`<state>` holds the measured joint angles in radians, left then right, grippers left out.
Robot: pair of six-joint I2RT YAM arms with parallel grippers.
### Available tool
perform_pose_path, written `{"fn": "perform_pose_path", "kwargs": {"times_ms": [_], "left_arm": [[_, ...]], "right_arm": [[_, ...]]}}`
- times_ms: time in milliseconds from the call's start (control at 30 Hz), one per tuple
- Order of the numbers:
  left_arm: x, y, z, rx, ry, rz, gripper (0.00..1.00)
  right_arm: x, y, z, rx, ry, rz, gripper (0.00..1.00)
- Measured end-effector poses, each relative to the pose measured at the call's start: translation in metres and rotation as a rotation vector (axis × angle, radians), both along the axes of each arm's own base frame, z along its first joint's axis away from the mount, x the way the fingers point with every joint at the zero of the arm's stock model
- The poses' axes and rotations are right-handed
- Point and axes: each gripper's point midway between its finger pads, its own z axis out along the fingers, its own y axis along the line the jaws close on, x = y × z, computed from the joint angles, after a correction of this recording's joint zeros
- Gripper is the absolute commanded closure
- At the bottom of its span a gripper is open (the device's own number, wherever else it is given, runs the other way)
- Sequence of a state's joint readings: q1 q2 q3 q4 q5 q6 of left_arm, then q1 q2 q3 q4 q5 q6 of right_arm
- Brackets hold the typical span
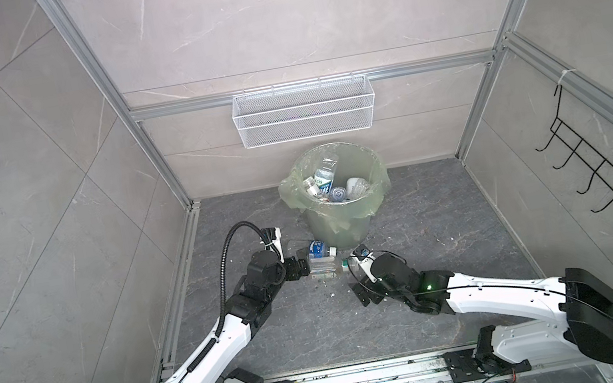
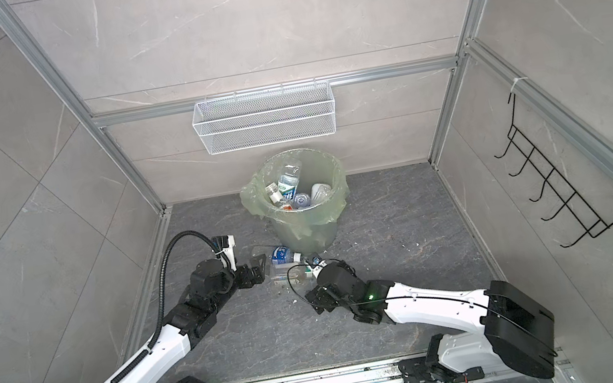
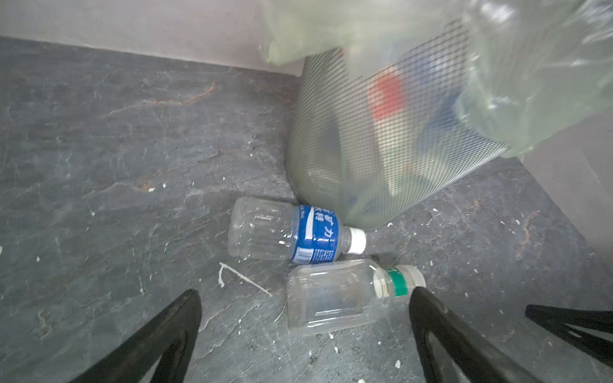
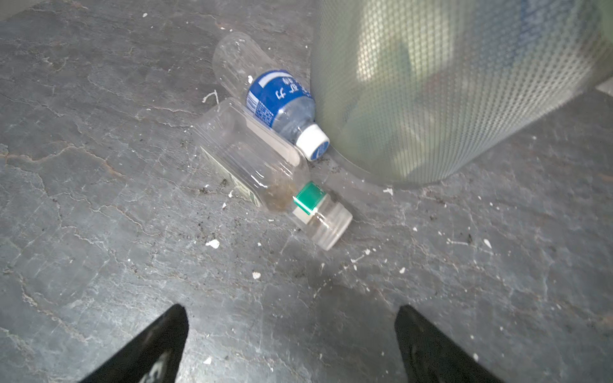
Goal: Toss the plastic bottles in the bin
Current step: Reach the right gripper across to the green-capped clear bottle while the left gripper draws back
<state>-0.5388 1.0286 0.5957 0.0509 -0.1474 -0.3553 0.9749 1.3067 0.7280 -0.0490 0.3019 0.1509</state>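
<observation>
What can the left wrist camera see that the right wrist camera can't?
Only the left wrist view shows the green bag draped over the bin and a red blur inside it. Only the right wrist view shows brownish dirt inside the green-banded bottle. Both show that bottle and the blue-label bottle lying by the bin; the left gripper and right gripper are both open.

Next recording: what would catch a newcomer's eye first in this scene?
The pale green bagged bin stands at the back of the floor, holding several plastic bottles. At its base two more lie side by side: a blue-labelled bottle next to the bin's wall and a green-banded bottle beside it. The left gripper and right gripper flank them from either side, fingers open and empty.
</observation>
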Motion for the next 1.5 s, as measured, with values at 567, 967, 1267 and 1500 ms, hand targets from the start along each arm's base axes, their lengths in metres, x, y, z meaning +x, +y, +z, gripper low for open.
{"fn": "perform_pose_path", "kwargs": {"times_ms": [567,967,1267,1500], "left_arm": [[0.004,0.018,-0.022,0.012,0.03,0.051,0.01],[0.012,0.039,-0.042,-0.025,0.101,0.118,0.01],[0.016,0.041,-0.055,-0.048,0.147,0.132,0.01],[0.016,0.043,-0.067,-0.057,0.19,0.137,0.01]], "right_arm": [[0.037,0.066,-0.004,-0.169,-0.018,0.136,0.02],[0.067,0.082,-0.034,-0.203,0.06,0.159,0.0],[0.071,0.088,-0.048,-0.196,0.119,0.195,0.01],[0.063,0.089,-0.057,-0.198,0.162,0.225,0.03]]}}
